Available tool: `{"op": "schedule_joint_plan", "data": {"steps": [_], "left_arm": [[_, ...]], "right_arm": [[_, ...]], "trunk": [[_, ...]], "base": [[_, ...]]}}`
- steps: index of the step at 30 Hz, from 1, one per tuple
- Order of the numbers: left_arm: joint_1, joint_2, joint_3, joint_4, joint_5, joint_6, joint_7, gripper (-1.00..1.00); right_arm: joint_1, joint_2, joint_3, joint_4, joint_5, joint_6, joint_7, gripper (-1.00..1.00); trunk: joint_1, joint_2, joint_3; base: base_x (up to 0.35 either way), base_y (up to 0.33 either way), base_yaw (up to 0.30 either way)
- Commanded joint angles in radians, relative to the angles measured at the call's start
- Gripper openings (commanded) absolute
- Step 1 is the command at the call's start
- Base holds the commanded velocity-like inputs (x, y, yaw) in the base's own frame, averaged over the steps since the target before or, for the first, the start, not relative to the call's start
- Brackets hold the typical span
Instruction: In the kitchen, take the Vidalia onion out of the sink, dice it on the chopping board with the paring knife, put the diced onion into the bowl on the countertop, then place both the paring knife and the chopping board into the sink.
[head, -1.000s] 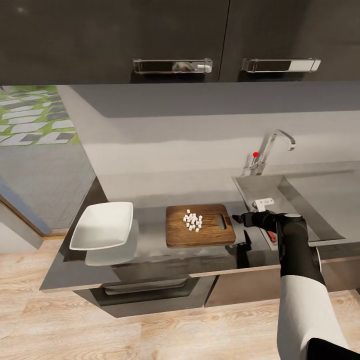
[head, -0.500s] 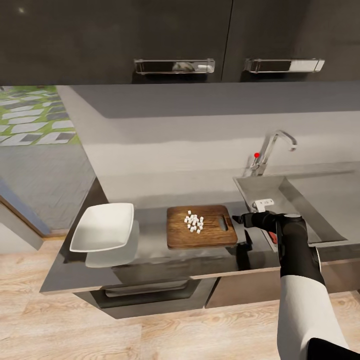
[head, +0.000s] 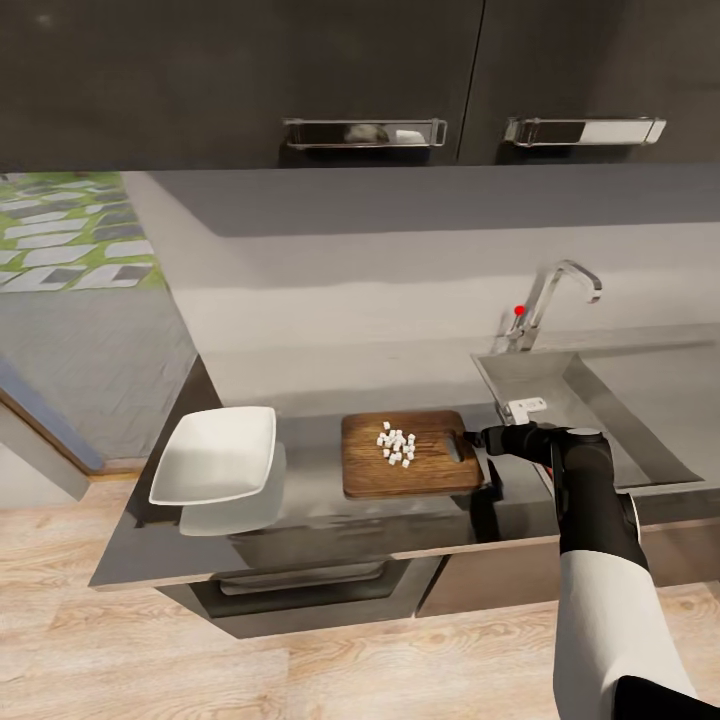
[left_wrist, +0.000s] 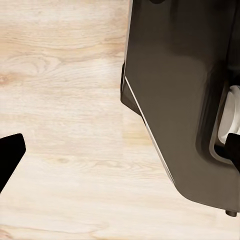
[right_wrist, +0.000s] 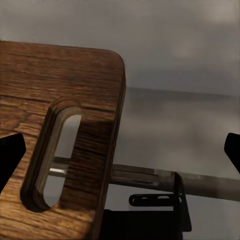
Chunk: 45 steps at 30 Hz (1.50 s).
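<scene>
Board pickup: right end effector (head: 470, 437), jaws apart, at chopping board (head: 410, 455) handle end; keep level, diced onion (head: 397, 446) loose.

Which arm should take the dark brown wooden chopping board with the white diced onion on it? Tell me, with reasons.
The right. Its gripper is open and level with the handle-slot end of the dark brown wooden chopping board, fingers spread either side of that edge in the right wrist view. The left gripper points at the wooden floor.
</scene>
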Motion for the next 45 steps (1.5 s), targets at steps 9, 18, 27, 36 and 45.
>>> {"op": "schedule_joint_plan", "data": {"steps": [9, 18, 27, 36, 45], "left_arm": [[0.001, 0.0, -0.002, -0.002, 0.006, -0.001, 0.0, 1.0], [0.001, 0.0, -0.002, -0.002, 0.006, -0.001, 0.0, 1.0], [0.001, 0.0, -0.002, -0.002, 0.006, -0.001, 0.0, 1.0], [0.001, 0.0, -0.002, -0.002, 0.006, 0.0, 0.0, 1.0], [0.001, 0.0, -0.002, 0.001, 0.006, 0.0, 0.0, 1.0]], "right_arm": [[-0.001, 0.001, -0.003, 0.002, 0.009, 0.0, 0.01, 1.0], [-0.001, -0.002, -0.004, 0.037, 0.011, -0.002, 0.005, 1.0], [-0.001, -0.002, -0.004, 0.037, 0.011, 0.004, 0.004, 1.0], [-0.001, -0.004, -0.004, 0.036, 0.013, -0.001, 0.005, 1.0], [-0.001, -0.005, -0.005, 0.036, 0.013, 0.0, 0.006, 1.0]], "trunk": [[0.001, -0.002, -0.002], [0.001, -0.002, -0.002], [0.001, -0.002, -0.002], [0.001, -0.002, -0.002], [0.001, -0.002, -0.004]], "base": [[0.0, 0.003, 0.0], [0.0, 0.0, 0.0], [0.0, 0.0, 0.0], [0.0, 0.0, 0.0], [0.0, 0.0, 0.0]]}}
